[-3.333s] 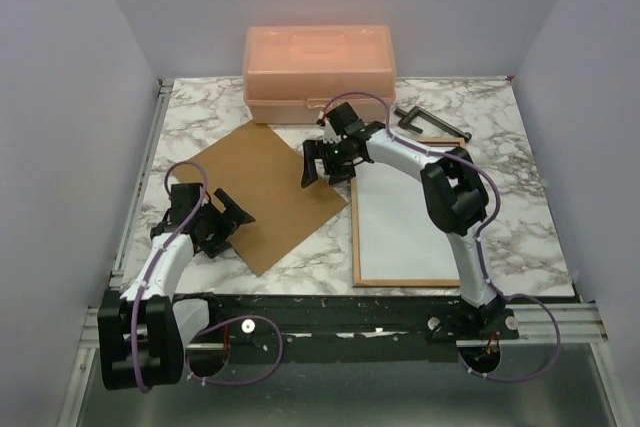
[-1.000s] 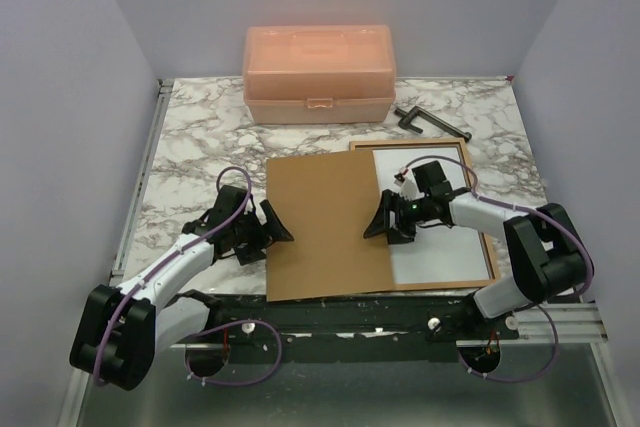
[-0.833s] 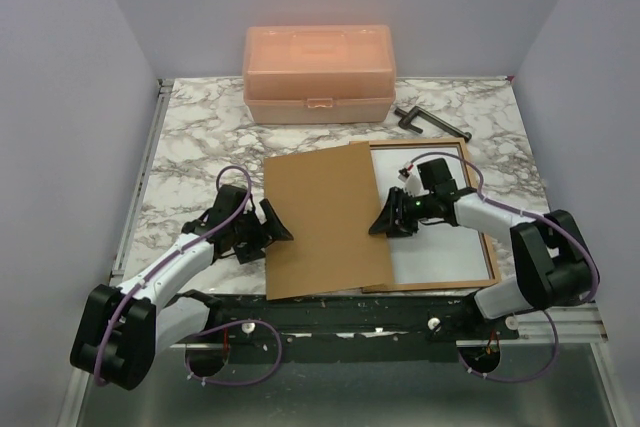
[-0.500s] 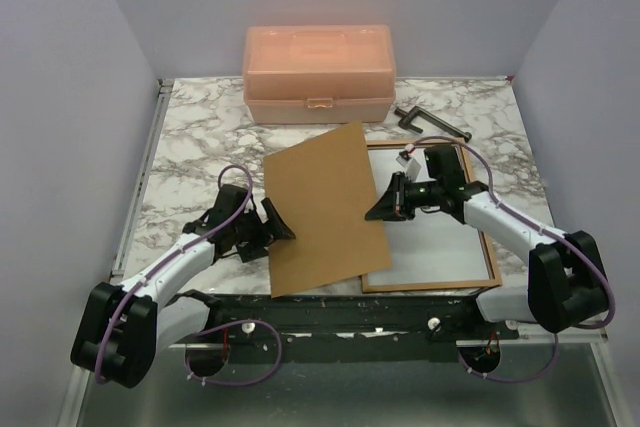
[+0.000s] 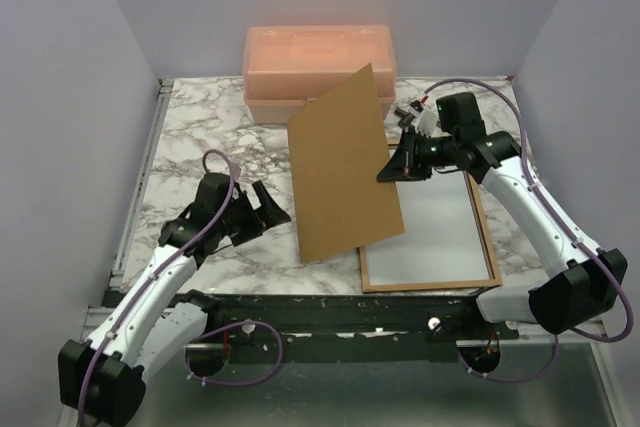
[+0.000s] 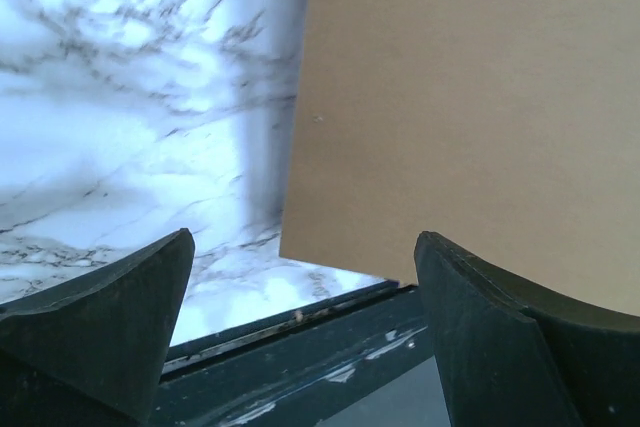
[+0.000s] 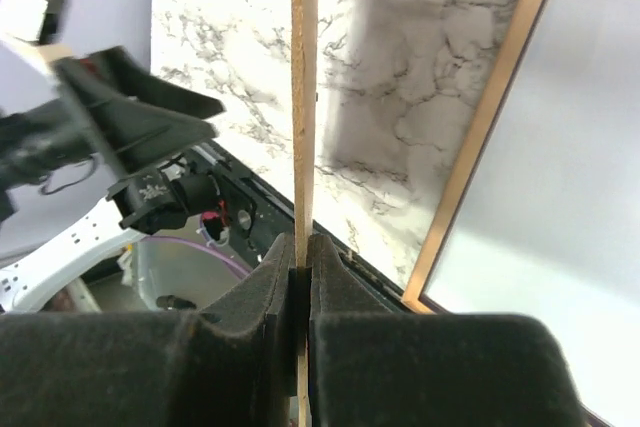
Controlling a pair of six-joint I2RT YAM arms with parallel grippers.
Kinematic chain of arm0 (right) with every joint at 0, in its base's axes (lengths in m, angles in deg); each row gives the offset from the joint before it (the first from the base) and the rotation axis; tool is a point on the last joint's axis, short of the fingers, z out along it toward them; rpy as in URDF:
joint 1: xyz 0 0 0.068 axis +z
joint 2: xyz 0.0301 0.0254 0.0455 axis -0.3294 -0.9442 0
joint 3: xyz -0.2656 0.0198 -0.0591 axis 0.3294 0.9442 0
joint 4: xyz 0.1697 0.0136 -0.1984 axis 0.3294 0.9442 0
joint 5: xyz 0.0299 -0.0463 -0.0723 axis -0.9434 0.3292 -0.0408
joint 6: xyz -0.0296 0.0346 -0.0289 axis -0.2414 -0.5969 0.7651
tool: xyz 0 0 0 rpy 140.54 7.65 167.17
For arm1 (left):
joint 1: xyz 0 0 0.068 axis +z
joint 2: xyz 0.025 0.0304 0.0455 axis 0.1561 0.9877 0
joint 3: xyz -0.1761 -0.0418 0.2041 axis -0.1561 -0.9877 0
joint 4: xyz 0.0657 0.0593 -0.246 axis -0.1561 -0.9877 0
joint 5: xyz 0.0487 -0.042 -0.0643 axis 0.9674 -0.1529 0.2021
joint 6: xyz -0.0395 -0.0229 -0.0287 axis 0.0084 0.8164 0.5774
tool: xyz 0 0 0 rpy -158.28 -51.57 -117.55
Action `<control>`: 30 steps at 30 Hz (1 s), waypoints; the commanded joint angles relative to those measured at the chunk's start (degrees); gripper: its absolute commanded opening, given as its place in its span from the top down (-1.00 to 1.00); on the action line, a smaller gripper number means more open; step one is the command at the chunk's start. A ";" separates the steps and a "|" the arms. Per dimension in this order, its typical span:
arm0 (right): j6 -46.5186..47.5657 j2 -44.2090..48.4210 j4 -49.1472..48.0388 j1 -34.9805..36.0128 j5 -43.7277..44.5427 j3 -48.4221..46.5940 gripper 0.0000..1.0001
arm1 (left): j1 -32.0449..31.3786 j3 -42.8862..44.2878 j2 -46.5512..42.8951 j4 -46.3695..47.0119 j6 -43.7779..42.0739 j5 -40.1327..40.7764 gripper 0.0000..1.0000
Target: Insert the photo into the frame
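Right gripper (image 5: pixel 393 169) pinches the board (image 5: pixel 345 177) by its edge, tilted up. Left gripper (image 5: pixel 266 209) is spread and empty. Photo (image 5: pixel 430 232) lies white-side up inside the frame (image 5: pixel 430 287). I'd lower the board slowly, squared to the frame.

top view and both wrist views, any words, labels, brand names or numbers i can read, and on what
No readable text in any view.
Peach box, brown board, frame, photo lying white back up: no print on any of them.
Small pale mark on the left arm, right wrist view: too small to read.
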 commanded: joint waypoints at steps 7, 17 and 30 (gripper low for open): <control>9.03 -5.57 20.02 0.16 9.55 -16.08 0.99 | -0.38 23.98 -5.15 -12.49 -3.26 3.69 -0.91; 8.21 -9.12 29.40 3.04 18.00 -28.20 0.99 | -0.98 41.16 2.75 -17.51 -1.80 2.98 -0.97; 1.97 -15.78 38.85 14.63 30.93 -40.37 0.99 | -4.78 32.48 2.71 -16.16 -1.03 6.34 -0.97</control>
